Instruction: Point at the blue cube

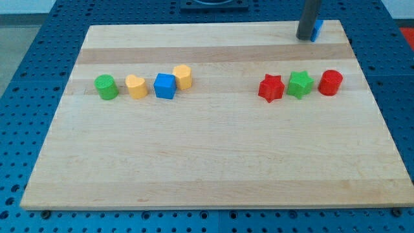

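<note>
The blue cube [165,85] sits on the wooden board [213,162] at the view's left, in a row between a yellow heart-shaped block [136,85] and a yellow hexagonal block [183,76]. My tip [304,37] is at the view's top right, far from the blue cube. It touches or stands just in front of another blue block [317,29], which the rod mostly hides, so its shape cannot be made out.
A green cylinder [106,87] ends the left row. At the view's right stand a red star [271,88], a green star [300,84] and a red cylinder [330,82]. The board lies on a blue perforated table [39,71].
</note>
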Controlling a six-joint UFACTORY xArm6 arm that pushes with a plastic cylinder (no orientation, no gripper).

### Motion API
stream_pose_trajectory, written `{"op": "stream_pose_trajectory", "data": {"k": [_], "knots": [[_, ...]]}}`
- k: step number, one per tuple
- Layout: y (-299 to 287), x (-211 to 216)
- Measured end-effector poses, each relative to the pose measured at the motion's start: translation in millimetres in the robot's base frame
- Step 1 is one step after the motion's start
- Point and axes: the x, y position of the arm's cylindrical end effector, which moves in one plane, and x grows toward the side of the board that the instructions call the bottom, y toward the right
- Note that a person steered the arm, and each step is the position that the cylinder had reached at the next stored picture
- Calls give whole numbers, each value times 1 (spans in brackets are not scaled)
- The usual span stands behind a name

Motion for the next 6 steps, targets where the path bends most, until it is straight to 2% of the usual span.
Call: {"op": "stream_pose_trajectory", "data": {"k": [2,6], "knots": [[-89,35],[-259,47]]}}
